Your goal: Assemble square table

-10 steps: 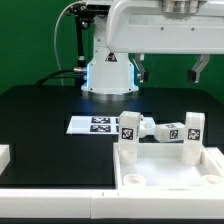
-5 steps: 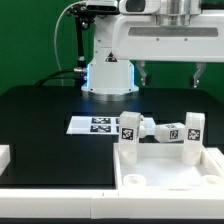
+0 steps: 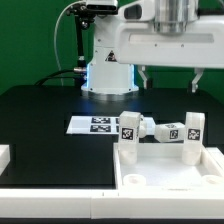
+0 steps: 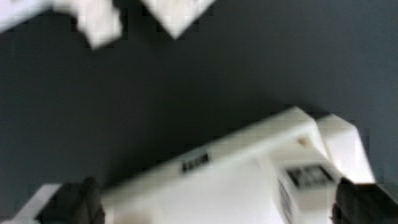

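The tool (image 3: 170,77) hangs spread and empty above the legs (image 3: 170,131), clustered at the far rim of the top (image 3: 130,165). The step looks like picking a leg; next, descend and straddle one.

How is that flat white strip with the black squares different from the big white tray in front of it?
The marker board is thin and flat; the top is a tray with a raised rim. The board carries several black-and-white tags; the top shows none. The top looks larger than the board. Both are white and lie on the black table.
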`<state>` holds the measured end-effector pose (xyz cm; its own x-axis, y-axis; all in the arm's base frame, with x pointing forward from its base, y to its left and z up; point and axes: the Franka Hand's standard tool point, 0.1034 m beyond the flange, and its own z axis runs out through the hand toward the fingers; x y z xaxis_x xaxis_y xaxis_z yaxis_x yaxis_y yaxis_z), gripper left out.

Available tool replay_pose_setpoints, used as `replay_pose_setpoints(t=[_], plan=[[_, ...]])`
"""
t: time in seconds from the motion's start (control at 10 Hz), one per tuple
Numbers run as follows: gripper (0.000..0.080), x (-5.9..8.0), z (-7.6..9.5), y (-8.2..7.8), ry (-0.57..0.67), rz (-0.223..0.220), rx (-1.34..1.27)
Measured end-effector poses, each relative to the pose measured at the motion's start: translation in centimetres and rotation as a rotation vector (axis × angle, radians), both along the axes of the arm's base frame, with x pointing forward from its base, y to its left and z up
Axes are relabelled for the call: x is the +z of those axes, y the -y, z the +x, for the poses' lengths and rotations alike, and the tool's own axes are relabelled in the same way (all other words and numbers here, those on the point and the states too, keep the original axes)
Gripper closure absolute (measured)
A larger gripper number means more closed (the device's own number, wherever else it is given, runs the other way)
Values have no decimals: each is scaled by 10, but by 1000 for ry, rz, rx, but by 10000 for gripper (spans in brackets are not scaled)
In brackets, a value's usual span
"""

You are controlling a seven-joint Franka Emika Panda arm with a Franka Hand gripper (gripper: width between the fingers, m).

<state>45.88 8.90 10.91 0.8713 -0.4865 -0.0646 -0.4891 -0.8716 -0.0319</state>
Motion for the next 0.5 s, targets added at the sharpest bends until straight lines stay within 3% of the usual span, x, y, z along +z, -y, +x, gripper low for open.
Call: replay_pose_setpoints(t=[0.2,0.5], plan=[[151,-15,6,-3,46,21,-60],[151,-18,5,-3,55,33,-112]])
